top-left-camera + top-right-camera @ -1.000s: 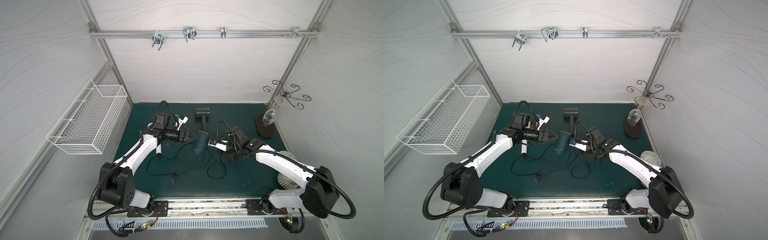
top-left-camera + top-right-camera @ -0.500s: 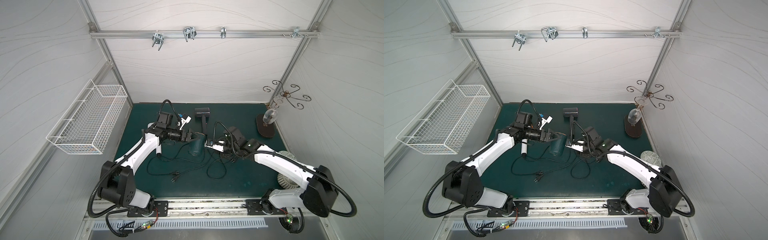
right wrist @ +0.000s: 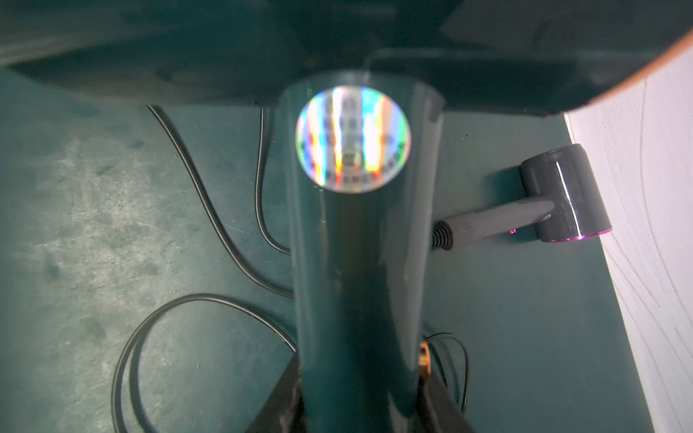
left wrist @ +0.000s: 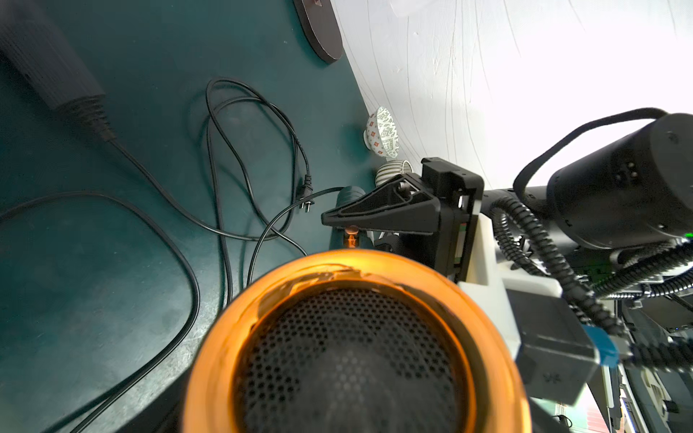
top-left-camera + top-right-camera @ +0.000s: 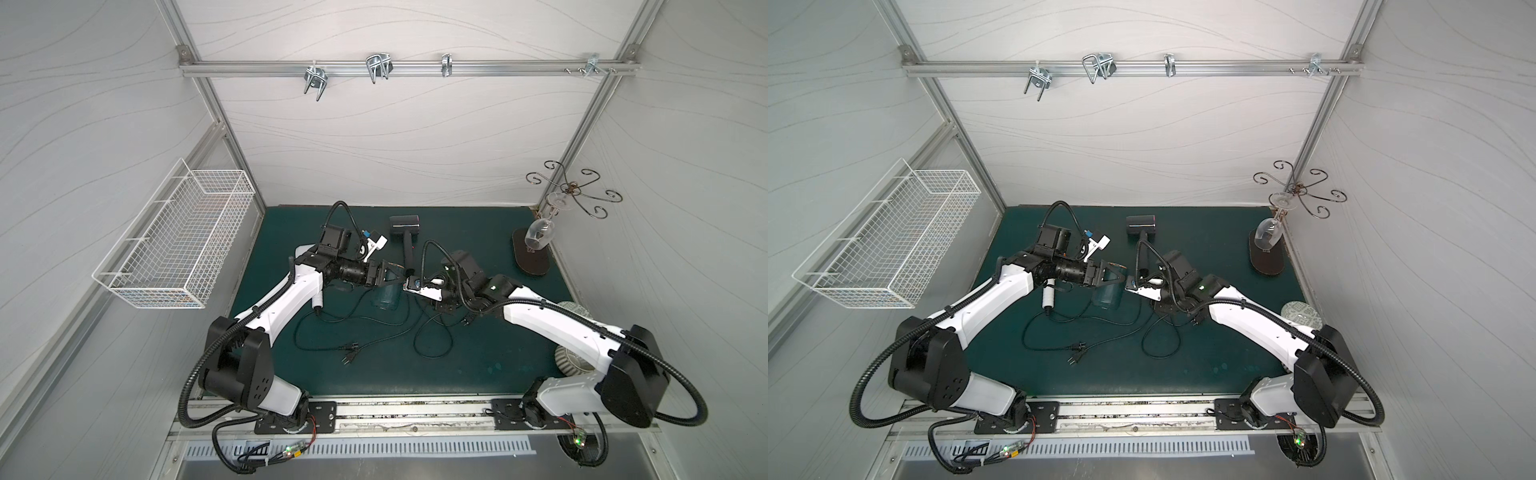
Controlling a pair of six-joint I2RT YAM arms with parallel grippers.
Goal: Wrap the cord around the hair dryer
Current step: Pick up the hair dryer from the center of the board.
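The teal hair dryer (image 5: pixel 388 297) with an orange rear rim (image 4: pixel 356 270) hangs above the green mat (image 5: pixel 478 357). My right gripper (image 3: pixel 360 375) is shut on its handle (image 3: pixel 360 243), close to the handle's base. In both top views my left gripper (image 5: pixel 392 275) (image 5: pixel 1119 275) straddles the dryer's rear end, its jaws wide and closed against the rim. The mesh back fills the lower middle of the left wrist view, with a finger visible above it. The black cord (image 5: pixel 374 332) lies in loose loops on the mat, with a plug (image 5: pixel 351 355) near the front.
A grey hair dryer (image 5: pixel 404 226) (image 3: pixel 562 195) lies at the back with its own cord. A white cylinder (image 5: pixel 318 301) rests under my left arm. A glass stand (image 5: pixel 532 253), a patterned bowl (image 5: pixel 575 309) and a ribbed cup (image 5: pixel 567 361) are at the right. A wire basket (image 5: pixel 174 241) hangs on the left wall.
My left gripper has moved right and come onto the dryer's rear end. The right arm has shifted the dryer slightly left toward it.
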